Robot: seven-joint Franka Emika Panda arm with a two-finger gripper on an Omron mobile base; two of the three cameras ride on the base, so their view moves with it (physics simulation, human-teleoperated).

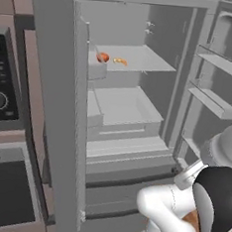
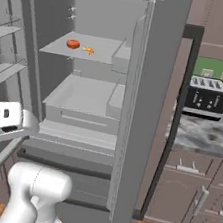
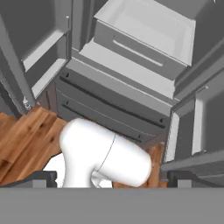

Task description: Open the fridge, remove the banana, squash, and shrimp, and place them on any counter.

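The fridge [image 1: 64, 108] stands with both doors swung open, and its top is cut off by the upper edge of both base views. On the upper shelf [image 1: 142, 60] inside lie two small things: a round orange-red item [image 1: 102, 57] and, just beside it, a small curved orange-yellow item [image 1: 120, 61]. They are too small to identify for sure; the curved one may be the banana or the shrimp, I cannot tell which. A third food item I cannot make out. Below the shelf there is a pale bin [image 2: 85, 99], and lower the two drawers [image 3: 109, 109] with dark horizontal bars.

The arm [image 2: 35, 193] is folded low in front of the fridge, with its white elbow over the wooden floor [image 3: 22, 135]. The hand [image 3: 112, 177] points toward the lower part of the fridge; its two dark fingertips [image 3: 43, 177] stand far apart at the bottom of the hand view, so the hand is fully open and grips nothing.

To the right of the fridge, the marbled bench [image 2: 206, 133] carries a black toaster [image 2: 204, 97]. To the left, a black oven front [image 1: 2, 128] is partly cut off by the edge.
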